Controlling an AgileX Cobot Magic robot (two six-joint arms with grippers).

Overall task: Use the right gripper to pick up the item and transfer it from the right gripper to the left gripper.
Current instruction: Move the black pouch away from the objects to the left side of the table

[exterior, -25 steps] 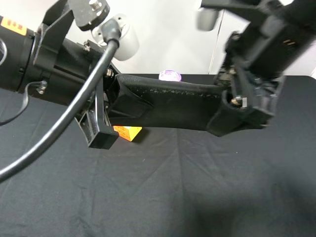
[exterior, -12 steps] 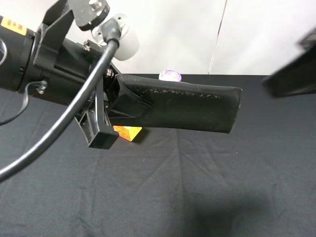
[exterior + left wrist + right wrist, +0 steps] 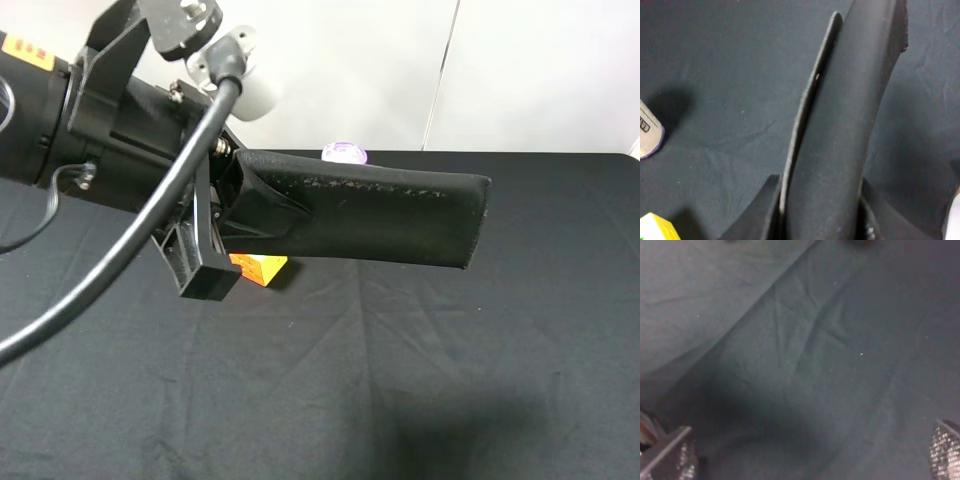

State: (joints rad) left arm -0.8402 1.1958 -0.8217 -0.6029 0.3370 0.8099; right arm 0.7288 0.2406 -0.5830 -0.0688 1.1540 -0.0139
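Left wrist: item (image 3: 840, 125) tight between left gripper (image 3: 821, 200) fingers (image 3: 764, 212); right gripper (image 3: 810, 452) fingers (image 3: 946, 452) apart, empty.

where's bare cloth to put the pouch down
The whole front and right of the black cloth lies bare, below the held pouch. Crowded only at back left: the cube and, at the far edge, the purple-lidded jar.

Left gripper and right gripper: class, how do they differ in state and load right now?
The left gripper is shut on the pouch, holding it roughly level above the cloth; the right gripper is open and empty. The left gripper appears in the high view; the right gripper does not. Both are off the cloth.
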